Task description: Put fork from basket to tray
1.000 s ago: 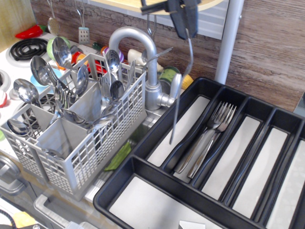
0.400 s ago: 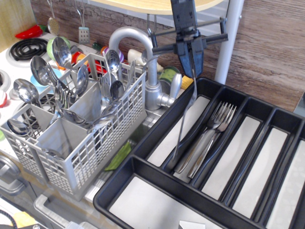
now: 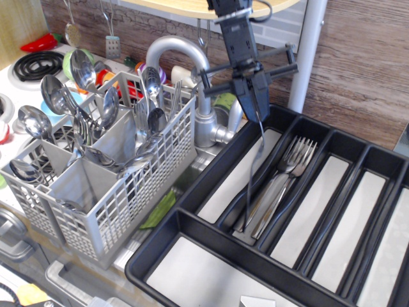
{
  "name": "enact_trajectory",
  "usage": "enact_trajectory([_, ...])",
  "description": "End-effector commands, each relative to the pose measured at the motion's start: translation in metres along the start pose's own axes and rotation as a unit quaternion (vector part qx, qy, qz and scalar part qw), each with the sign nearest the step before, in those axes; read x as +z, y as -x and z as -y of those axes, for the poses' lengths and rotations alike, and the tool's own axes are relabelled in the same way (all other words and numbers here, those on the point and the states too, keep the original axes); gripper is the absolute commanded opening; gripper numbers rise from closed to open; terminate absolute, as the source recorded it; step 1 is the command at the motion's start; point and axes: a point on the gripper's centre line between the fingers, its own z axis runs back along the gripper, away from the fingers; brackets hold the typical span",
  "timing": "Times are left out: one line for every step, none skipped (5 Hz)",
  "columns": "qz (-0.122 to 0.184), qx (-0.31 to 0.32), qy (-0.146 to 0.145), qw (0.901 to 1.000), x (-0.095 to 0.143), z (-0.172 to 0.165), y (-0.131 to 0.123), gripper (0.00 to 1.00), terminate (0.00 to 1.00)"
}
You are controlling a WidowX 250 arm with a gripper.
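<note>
My gripper [image 3: 257,114] hangs over the back left of the black tray [image 3: 185,220] and is shut on the tine end of a steel fork [image 3: 254,173]. The fork hangs nearly upright, its handle tip reaching down into the second long compartment, beside two forks [image 3: 284,179] lying there. The light grey basket [image 3: 121,198] stands at the left, holding several spoons and other cutlery in its back compartments.
A steel tap [image 3: 192,70] rises between basket and tray, close to the left of my gripper. A white post [image 3: 305,57] stands behind the tray. A stove burner [image 3: 35,64] and coloured dishes lie behind the basket. A green item [image 3: 158,211] lies below it.
My gripper has come down with the fork, over much the same spot at the tray's back left. The fork's handle tip has dropped into the compartment with the forks.
</note>
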Motion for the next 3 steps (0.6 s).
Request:
enact_trajectory([0.081,0.012,0.048,0.9955,-0.0006,-0.0050,0.0092,1.00,0.00])
enact_trajectory([0.081,0.012,0.048,0.9955,-0.0006,-0.0050,0.0092,1.00,0.00])
enact_trajectory([0.081,0.012,0.048,0.9955,-0.0006,-0.0050,0.0092,1.00,1.00])
